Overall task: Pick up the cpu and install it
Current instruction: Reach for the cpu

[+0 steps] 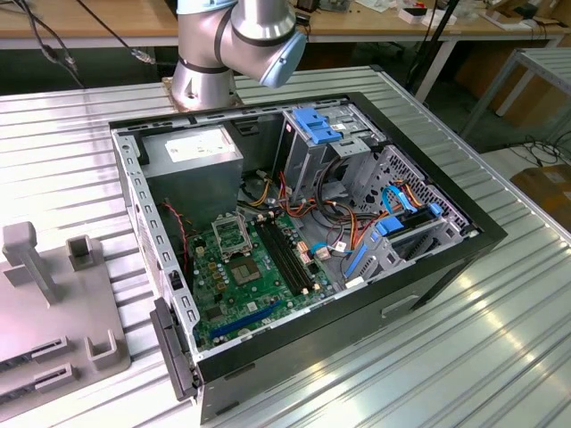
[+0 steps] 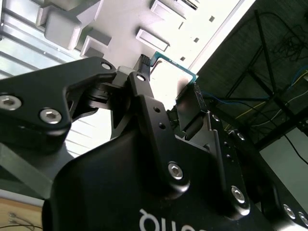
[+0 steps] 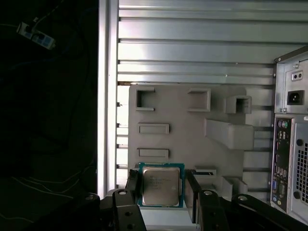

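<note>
Between the fingers (image 3: 132, 185) of the gripper (image 3: 161, 190) sits the cpu (image 3: 161, 186) — silvery top, greenish rim — with a dark finger against each of two opposite edges, so I judge it clamped and held flat. Beyond it in the first wrist view lies the grey fixture tray (image 3: 192, 125), which looks apart from the chip rather than bearing it. The computer case (image 3: 291, 159) stands just beside the tray, rear panel showing. In the exterior view the tray is at the exterior view's left, and the socket (image 1: 232, 234) sits on the motherboard (image 1: 241, 299) inside the case — so the chip's seat lies toward the exterior view's right of the hand. Being square, the chip has no long axis.
</note>
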You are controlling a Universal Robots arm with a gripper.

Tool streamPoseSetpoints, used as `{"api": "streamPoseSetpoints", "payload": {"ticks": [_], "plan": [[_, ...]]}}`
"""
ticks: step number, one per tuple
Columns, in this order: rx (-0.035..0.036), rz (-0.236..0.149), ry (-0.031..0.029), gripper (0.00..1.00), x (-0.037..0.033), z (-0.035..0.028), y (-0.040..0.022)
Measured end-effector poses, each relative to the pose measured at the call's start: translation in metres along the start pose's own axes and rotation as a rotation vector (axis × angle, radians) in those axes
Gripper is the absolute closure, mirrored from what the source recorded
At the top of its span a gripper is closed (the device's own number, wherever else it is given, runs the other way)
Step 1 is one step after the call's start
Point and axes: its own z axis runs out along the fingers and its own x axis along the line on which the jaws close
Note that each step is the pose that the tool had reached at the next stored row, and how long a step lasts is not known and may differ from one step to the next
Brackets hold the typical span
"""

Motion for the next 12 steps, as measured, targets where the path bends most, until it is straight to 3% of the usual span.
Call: {"api": "streamPoseSetpoints", "payload": {"ticks": [6,12], "plan": [[0.0000,0.000,0.0000,0.53,-0.0031,-0.0001,-0.0001],[0.0000,0.000,0.0000,0.53,-0.0109,-0.0004,-0.0002]]}}
